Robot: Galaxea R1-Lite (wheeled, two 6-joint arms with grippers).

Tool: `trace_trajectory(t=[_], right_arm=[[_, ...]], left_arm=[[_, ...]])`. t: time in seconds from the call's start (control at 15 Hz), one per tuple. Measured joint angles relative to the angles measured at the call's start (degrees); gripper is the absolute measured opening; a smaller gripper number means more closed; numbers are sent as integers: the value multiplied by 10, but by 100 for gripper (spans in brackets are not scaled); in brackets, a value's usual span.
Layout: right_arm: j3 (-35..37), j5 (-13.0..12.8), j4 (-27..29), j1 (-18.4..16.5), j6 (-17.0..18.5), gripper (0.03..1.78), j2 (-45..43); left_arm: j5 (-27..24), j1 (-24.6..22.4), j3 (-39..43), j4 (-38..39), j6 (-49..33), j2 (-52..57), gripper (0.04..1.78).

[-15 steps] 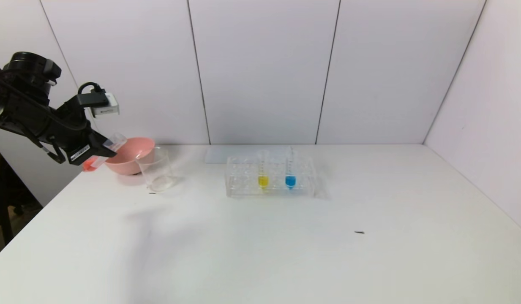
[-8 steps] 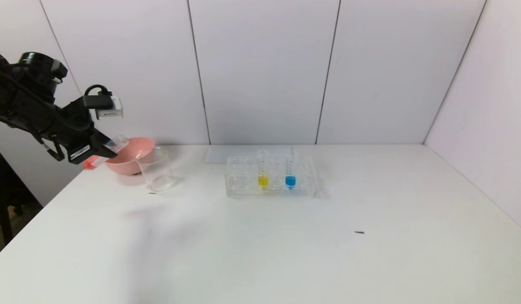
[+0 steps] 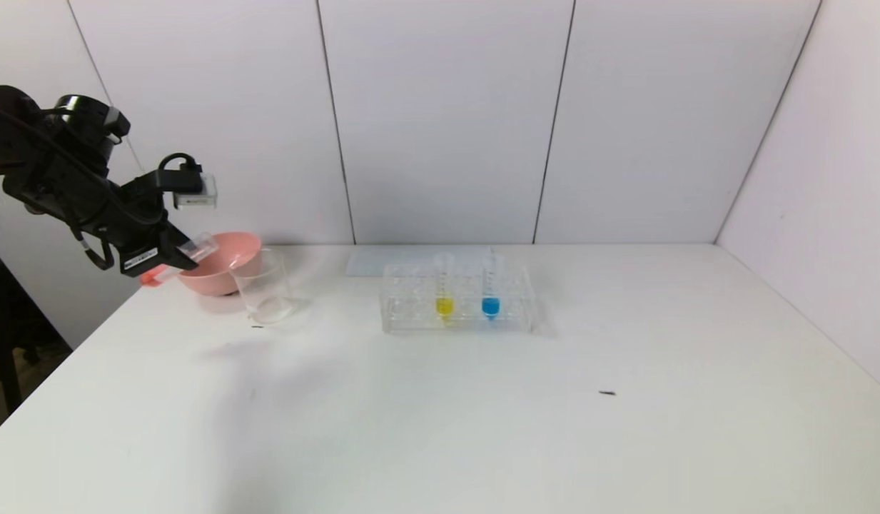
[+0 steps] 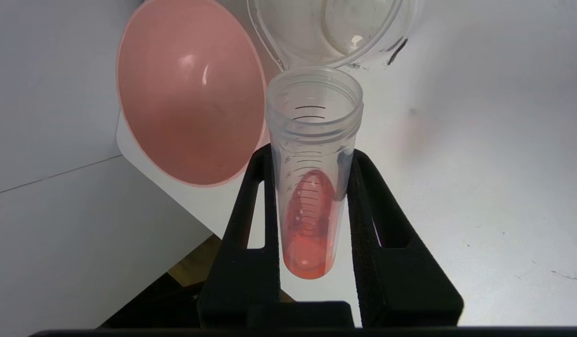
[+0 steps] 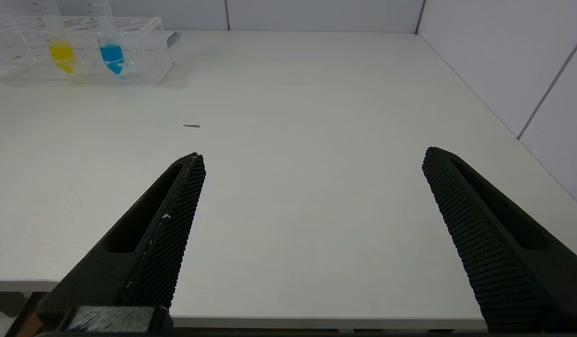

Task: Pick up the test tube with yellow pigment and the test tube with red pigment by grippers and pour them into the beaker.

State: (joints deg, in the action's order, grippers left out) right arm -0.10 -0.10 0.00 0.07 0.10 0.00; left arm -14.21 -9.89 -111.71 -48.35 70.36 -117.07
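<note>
My left gripper [image 3: 170, 258] is shut on the test tube with red pigment [image 3: 154, 275], tilted with its open mouth [image 3: 205, 243] toward the beaker [image 3: 263, 285] and a little left of it. In the left wrist view the gripper [image 4: 309, 159] clamps the tube [image 4: 311, 187]; red liquid lies at its rounded tip and along its wall, and the beaker [image 4: 335, 32] lies just beyond the mouth. The test tube with yellow pigment [image 3: 444, 289] stands in the rack; it also shows in the right wrist view [image 5: 59, 44]. My right gripper [image 5: 311, 161] is open and empty near the table's front edge.
A pink bowl [image 3: 222, 263] sits behind and left of the beaker, also in the left wrist view [image 4: 190, 93]. The clear tube rack [image 3: 457, 300] at mid-table also holds a blue-tipped tube [image 3: 490, 289]. A small dark speck [image 3: 607, 392] lies on the white table. Walls close the back and right.
My left gripper with the red tube has moved slightly right and toward the beaker, and the tube has tilted flatter. The rest has not moved.
</note>
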Motion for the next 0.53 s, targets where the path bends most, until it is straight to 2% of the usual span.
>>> trace_trajectory(t=[0.53], right_arm=[[0,0,0,0,0,170,0]], left_arm=[[52,27,-20,-5,6,-18,45]])
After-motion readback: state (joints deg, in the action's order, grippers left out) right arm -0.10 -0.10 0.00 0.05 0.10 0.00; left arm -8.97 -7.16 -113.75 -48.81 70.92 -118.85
